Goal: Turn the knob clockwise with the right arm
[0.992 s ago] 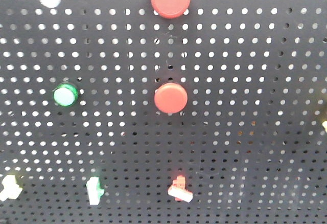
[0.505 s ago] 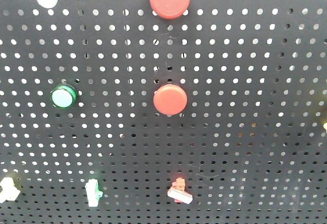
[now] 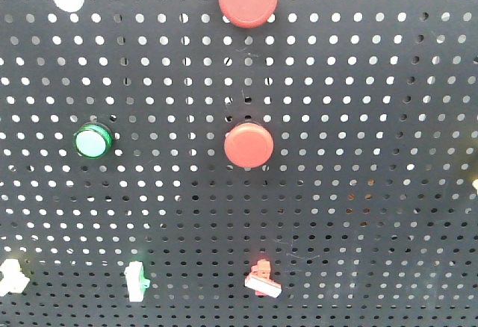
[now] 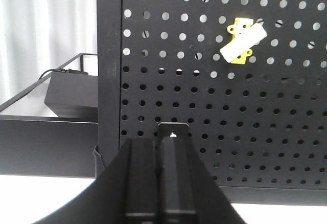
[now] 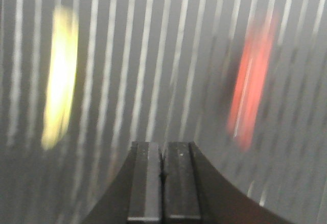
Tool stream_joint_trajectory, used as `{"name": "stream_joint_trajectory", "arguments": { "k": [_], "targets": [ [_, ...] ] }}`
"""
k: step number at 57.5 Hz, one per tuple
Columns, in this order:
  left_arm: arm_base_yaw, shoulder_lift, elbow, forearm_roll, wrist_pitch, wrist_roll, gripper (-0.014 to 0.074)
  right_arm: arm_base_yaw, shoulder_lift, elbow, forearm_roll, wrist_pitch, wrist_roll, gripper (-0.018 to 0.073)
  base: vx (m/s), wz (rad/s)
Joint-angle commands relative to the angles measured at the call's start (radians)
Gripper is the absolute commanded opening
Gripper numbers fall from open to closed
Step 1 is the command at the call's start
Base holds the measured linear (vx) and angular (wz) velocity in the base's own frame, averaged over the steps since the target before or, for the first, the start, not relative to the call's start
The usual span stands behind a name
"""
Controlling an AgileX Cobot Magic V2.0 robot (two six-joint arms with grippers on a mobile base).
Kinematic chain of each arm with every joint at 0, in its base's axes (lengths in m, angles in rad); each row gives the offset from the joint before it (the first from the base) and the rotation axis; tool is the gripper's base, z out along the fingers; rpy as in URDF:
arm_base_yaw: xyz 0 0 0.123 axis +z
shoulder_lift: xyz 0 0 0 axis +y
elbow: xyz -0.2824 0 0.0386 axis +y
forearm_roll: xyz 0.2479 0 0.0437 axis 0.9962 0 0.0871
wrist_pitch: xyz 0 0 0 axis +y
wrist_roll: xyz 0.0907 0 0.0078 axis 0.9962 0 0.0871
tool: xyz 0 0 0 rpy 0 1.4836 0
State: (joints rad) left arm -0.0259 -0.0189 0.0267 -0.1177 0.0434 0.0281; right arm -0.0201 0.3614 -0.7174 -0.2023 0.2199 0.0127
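Black pegboard (image 3: 373,81) fills our front view, red knob (image 3: 263,278) low centre. We see right hand (image 5: 162,152) pressed together before blurred streaks, left hand (image 4: 157,147) pressed together below a yellow knob (image 4: 241,41).

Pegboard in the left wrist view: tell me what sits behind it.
Past its left edge, a black box with a cable and a white curtain show. Through the pegboard holes only light shows; the rest is covered.

Black perforated pegboard (image 3: 377,71); red-and-white knob (image 3: 263,281); green button (image 3: 93,142)
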Motion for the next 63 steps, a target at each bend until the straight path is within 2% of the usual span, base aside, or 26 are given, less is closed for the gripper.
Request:
{"name": "stream_joint_trajectory", "arguments": {
  "k": [1, 8, 16, 20, 23, 26, 32, 40, 51, 63],
  "targets": [
    [0.002, 0.000, 0.013, -0.008, -0.083, -0.010, -0.0006, -0.002, 0.181, -0.234, -0.018, -0.022, -0.013, -0.0009, 0.00, 0.00],
    [0.002, 0.000, 0.013, -0.008, -0.083, -0.010, -0.0006, -0.002, 0.339, -0.445, -0.007, 0.021, -0.013, -0.0009, 0.00, 0.00],
    [0.002, 0.000, 0.013, -0.008, -0.083, -0.010, -0.0006, 0.003, 0.429, -0.577, 0.057, 0.042, 0.002, -0.0009, 0.00, 0.00],
    [0.002, 0.000, 0.013, -0.008, -0.083, -0.010, -0.0006, 0.041, 0.448, -0.601, 0.101, 0.044, 0.002, -0.0009, 0.00, 0.00],
    [0.002, 0.000, 0.013, -0.008, -0.083, -0.010, -0.0006, 0.097, 0.459, -0.601, 0.118, 0.050, -0.013, -0.0009, 0.00, 0.00],
    [0.002, 0.000, 0.013, -0.008, -0.083, -0.010, -0.0006, 0.147, 0.468, -0.600, 0.117, 0.076, -0.058, -0.0009, 0.00, 0.00],
    [0.002, 0.000, 0.013, -0.008, -0.083, -0.010, -0.0006, 0.269, 0.491, -0.600, 0.105, 0.128, -0.250, -0.0009, 0.00, 0.00],
    [0.002, 0.000, 0.013, -0.008, -0.083, -0.010, -0.0006, 0.373, 0.492, -0.600, 0.090, 0.105, -0.423, -0.0008, 0.00, 0.00],
    [0.002, 0.000, 0.013, -0.008, -0.083, -0.010, -0.0006, 0.388, 0.492, -0.600, 0.082, 0.107, -0.454, 0.0025, 0.00, 0.00],
    [0.002, 0.000, 0.013, -0.008, -0.083, -0.010, -0.0006, 0.388, 0.492, -0.600, -0.032, 0.143, -0.442, 0.0113, 0.00, 0.00]
  ]
}}
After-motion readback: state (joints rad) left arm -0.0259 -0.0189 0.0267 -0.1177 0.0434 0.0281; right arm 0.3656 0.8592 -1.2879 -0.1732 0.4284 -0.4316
